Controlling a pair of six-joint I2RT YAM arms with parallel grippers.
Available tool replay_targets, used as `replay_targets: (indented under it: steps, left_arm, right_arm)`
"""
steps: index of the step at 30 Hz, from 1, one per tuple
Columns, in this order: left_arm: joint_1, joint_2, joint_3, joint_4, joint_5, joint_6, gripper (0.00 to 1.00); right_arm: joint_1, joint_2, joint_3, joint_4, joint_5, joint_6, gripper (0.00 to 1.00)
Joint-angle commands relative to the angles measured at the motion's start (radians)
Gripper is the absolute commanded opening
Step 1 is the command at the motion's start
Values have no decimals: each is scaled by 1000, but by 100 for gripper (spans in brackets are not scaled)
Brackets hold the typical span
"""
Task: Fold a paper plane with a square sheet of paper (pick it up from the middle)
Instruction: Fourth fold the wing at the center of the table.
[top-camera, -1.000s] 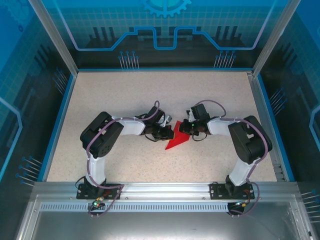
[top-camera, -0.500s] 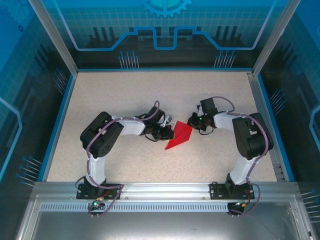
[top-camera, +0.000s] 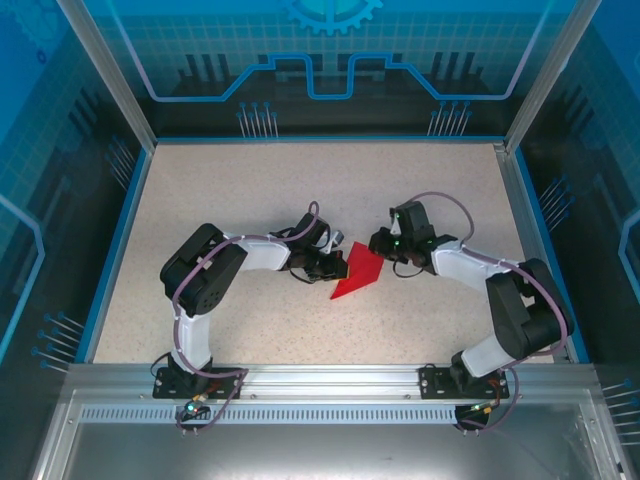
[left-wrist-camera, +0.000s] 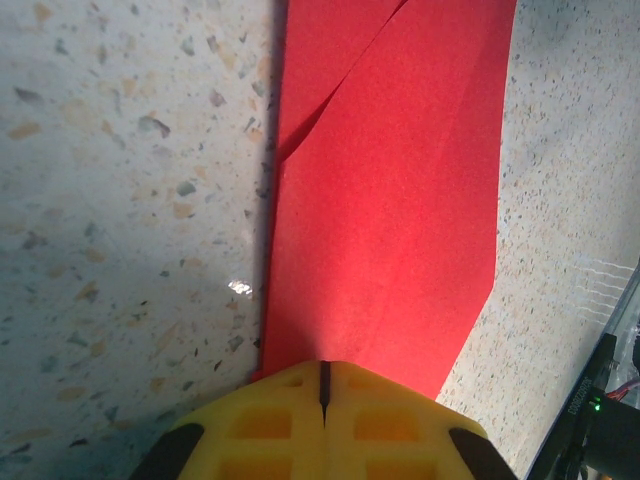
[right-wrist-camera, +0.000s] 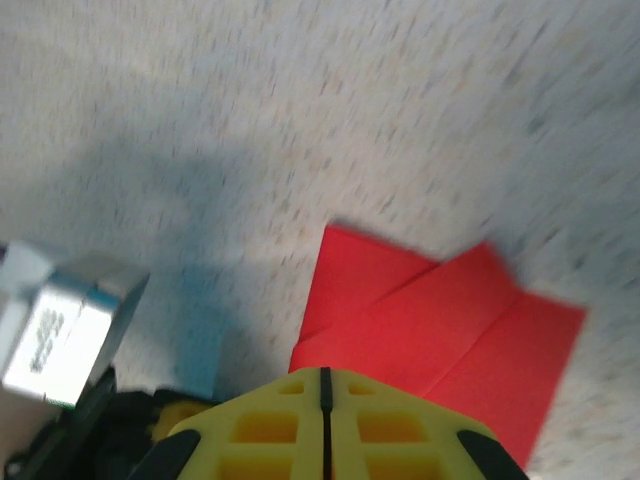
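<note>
The folded red sheet of paper (top-camera: 357, 276) lies flat on the speckled tabletop (top-camera: 250, 190), roughly midway between the two arms. Its long axis runs on a diagonal: the narrow pointed end aims toward the near-left, and the broad end faces the far-right.

The left gripper (top-camera: 337, 268) sits at the sheet's left edge. In the left wrist view its yellow fingers are pressed together, leaving just a thin dark seam at the left gripper (left-wrist-camera: 323, 368). Their tips sit over the near end of the sheet (left-wrist-camera: 390, 200), which stretches straight away from them. One slanted fold edge crosses its far-left part.

The right gripper (top-camera: 378, 243) is just beside the broad end. Its fingers are likewise closed on nothing in the blurred right wrist view, where the right gripper (right-wrist-camera: 325, 375) hangs above the sheet (right-wrist-camera: 440, 320). Overlapping flaps and a square corner at the right show there.

Open tabletop spreads beyond the sheet on the far side up to the blue rim (top-camera: 330, 139). More lies to the left and right of the arms — and a band lies between the sheet and the metal rail (top-camera: 320, 375) at the near edge.
</note>
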Motion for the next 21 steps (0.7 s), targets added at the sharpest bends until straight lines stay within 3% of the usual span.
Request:
replay_targets:
  steps: [1, 7, 17, 21]
  left_arm:
    - [-12, 51, -52, -174, -94, 18, 0]
    - [-14, 48, -46, -180, -95, 18, 0]
    - [-15, 27, -37, -190, -90, 20, 0]
    - [-12, -18, -22, -152, -7, 55, 0]
  right_arm:
    - [49, 42, -30, 33, -106, 59, 7]
    - [74, 117, -42, 93, -136, 113, 6]
    - [65, 224, -21, 36, -101, 133, 5]
    - [61, 235, -25, -42, -59, 117, 4]
